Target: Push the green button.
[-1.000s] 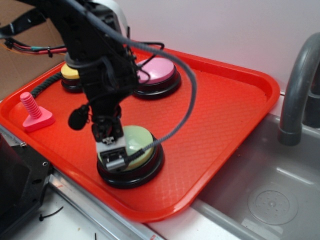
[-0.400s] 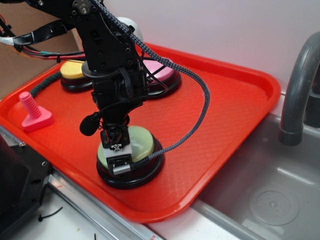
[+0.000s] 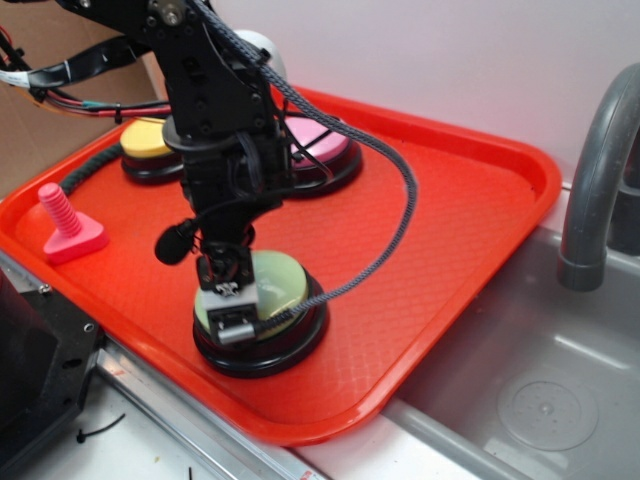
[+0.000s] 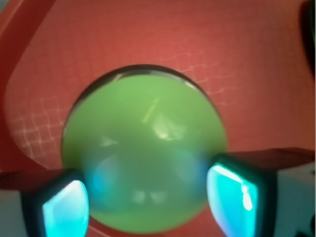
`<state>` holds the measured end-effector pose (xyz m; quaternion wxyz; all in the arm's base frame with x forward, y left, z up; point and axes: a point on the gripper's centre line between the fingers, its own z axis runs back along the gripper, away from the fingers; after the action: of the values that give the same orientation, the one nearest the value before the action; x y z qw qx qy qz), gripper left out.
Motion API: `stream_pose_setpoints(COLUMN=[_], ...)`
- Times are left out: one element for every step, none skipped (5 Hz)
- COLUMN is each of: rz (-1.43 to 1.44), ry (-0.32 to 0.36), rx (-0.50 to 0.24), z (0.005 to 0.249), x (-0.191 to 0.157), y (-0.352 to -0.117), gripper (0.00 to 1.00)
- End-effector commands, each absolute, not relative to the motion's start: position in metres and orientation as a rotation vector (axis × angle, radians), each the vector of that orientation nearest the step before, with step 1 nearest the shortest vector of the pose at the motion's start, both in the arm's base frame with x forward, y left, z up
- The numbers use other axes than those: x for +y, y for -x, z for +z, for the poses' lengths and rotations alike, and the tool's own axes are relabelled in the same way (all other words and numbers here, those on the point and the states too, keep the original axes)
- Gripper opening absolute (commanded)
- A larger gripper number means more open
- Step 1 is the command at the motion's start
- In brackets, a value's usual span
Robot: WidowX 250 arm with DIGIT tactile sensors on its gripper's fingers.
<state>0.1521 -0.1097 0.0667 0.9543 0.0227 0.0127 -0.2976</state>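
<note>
The green button [image 3: 278, 283], a pale green dome on a glossy black base, sits near the front edge of the red tray [image 3: 450, 230]. My gripper [image 3: 231, 308] points straight down at the dome's front-left part, very close to it or touching it. In the wrist view the green button [image 4: 143, 143] fills the middle. My gripper [image 4: 148, 205] is open and holds nothing. Its two cyan-lit fingertips [image 4: 232, 195] stand wide apart over the dome's lower edge.
A yellow-topped button [image 3: 145, 140] and a pink-topped button [image 3: 322, 140] stand at the tray's back. A pink screw-shaped toy [image 3: 68, 225] stands at the tray's left. A grey sink [image 3: 540, 390] with a faucet [image 3: 595, 180] lies to the right.
The arm's upper part has swung to the right. The gripper tip has stayed over the green button's front-left part, shifting only slightly.
</note>
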Motion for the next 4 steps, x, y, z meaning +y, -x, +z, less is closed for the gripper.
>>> stream_pose_setpoints(rz=[-0.608,-0.616,-0.625,-0.619], ry=[0.0,0.001,-0.001,-0.012], rx=[0.015,0.021,0.032,0.027], z=[0.098,0.103,0.107,0.113], x=[-0.116,-0.118,-0.121,-0.12], y=[-0.164,-0.166,-0.168,-0.167], gripper=[1.0,1.0,1.0,1.0])
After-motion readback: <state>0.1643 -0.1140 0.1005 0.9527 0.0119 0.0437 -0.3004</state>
